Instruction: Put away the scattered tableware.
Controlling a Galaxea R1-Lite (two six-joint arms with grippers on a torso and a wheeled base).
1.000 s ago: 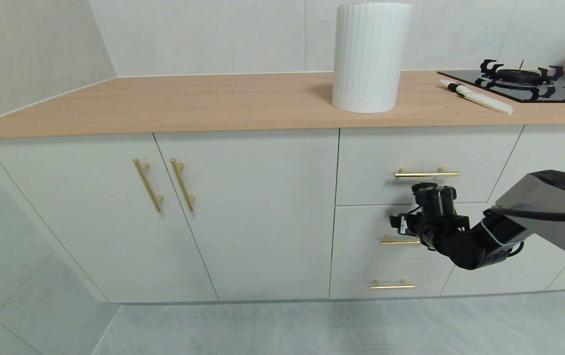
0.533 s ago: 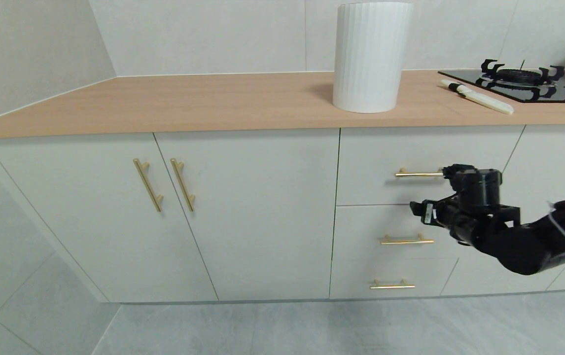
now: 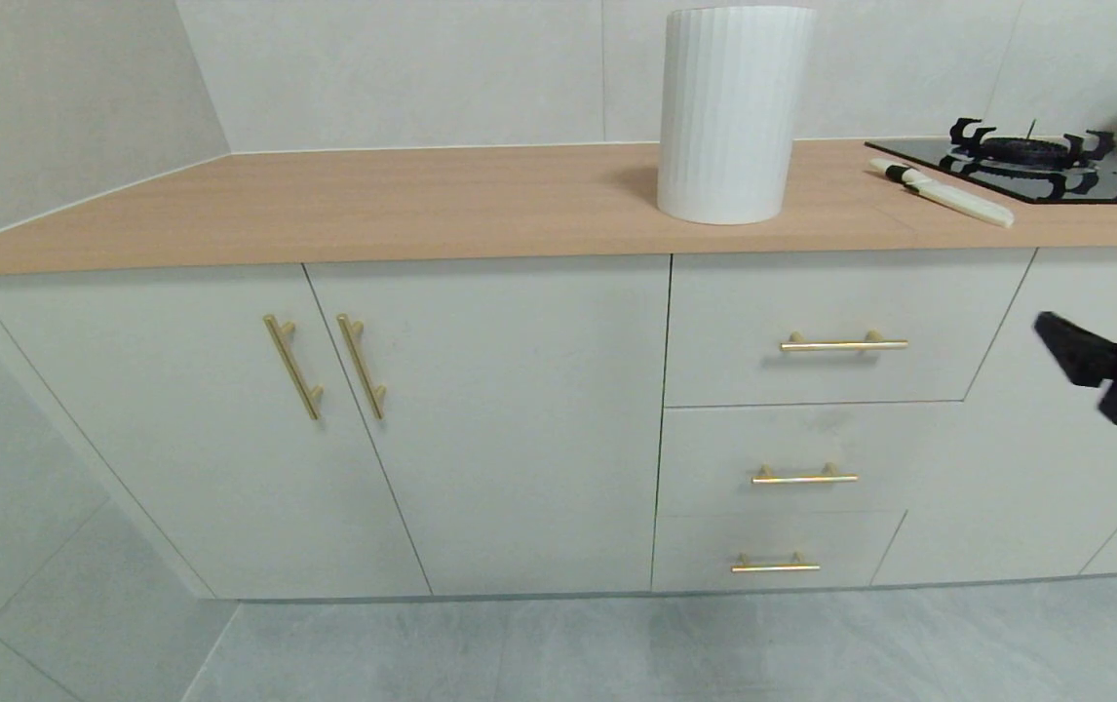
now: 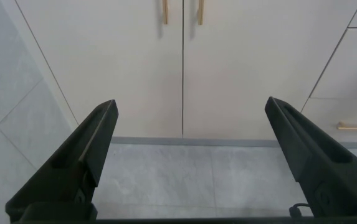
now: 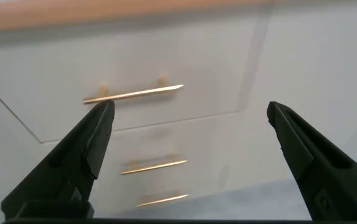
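A white knife [image 3: 943, 192] with a dark band on its handle lies on the wooden countertop [image 3: 422, 200], just left of the gas hob [image 3: 1036, 161]. A tall white ribbed container [image 3: 726, 112] stands upright on the counter left of the knife. My right gripper [image 5: 189, 107] is open and empty, held in front of the drawer fronts, below counter height. One of its fingers [image 3: 1065, 348] shows at the right edge of the head view. My left gripper [image 4: 189, 106] is open and empty, low before the cabinet doors [image 4: 184, 56] and above the floor.
Three shut drawers with gold handles [image 3: 843, 342] are stacked under the container. Two shut cabinet doors with gold handles [image 3: 325, 366] stand to their left. A wall closes off the counter's left end. Grey tiled floor [image 3: 519, 648] lies in front.
My right arm has swung up and to the right, away from the middle drawer handle to the right edge of the head view. Nothing on the counter has moved.
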